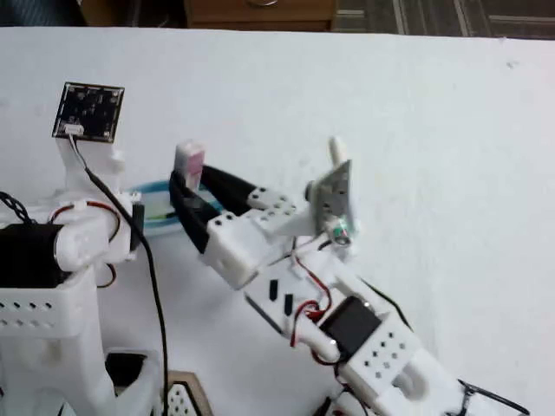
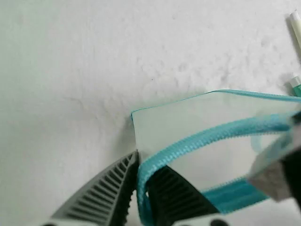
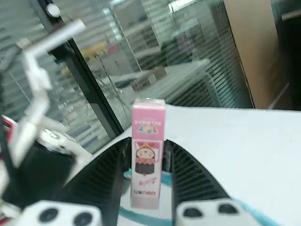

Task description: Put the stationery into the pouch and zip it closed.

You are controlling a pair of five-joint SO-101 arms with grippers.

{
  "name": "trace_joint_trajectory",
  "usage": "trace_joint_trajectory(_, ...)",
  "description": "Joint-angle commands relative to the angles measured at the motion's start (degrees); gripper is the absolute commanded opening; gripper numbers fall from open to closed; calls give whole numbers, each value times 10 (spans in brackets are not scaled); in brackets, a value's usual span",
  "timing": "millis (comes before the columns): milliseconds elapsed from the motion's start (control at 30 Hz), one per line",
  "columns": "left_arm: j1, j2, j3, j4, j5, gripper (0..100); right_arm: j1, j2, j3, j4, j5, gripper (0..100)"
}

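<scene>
- Pouch [image 1: 160,208] in the high view lies on the white table [image 1: 434,113] between the two arms. The right gripper [image 1: 191,179] hangs just above it with a pink eraser box [image 1: 189,159] pinched upright between its black fingers. The left arm stands at the pouch's other end.
- Left wrist view: the left gripper [image 2: 137,160] is nipped tight on a corner of the pouch [image 2: 188,122]. The teal zipper [image 2: 211,134] edge is caught between the ribbed fingers, holding one lip up, so the mouth appears open and the zip undone. A white pen [image 2: 296,28] and a green-tipped pen [image 2: 295,84] lie on the table beyond the pouch's far end, apart from it.
- Right wrist view: the right gripper [image 3: 147,147] is closed partway, its fingers pressed on both sides of the eraser box [image 3: 148,150]. The box stands upright over a teal strip of the pouch [image 3: 126,175].
- Step in hand, as I judge it: loading the eraser into the held-open pouch. The next move calls for lowering the box into the gap behind the raised zipper lip before letting go. The pens and the zipping are not yet done.
</scene>
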Motion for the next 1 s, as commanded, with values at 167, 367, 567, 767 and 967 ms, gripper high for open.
trace_joint_trajectory(167, -1, 2, -18, -3, 1, 22, -1, 19, 69, -84, 72, 18)
trace_joint_trajectory(367, -1, 2, -18, -3, 1, 22, 0, 20, 70, -86, 86, 110)
trace_joint_trajectory(567, -1, 2, -18, -3, 1, 22, -1, 22, 74, -74, 127, 152)
trace_joint_trajectory(767, -1, 2, -18, -3, 1, 22, -2, 19, 66, -59, 142, 152)
trace_joint_trajectory(967, -4, 2, -18, -3, 1, 22, 111, 24, -93, 86, 95, 152)
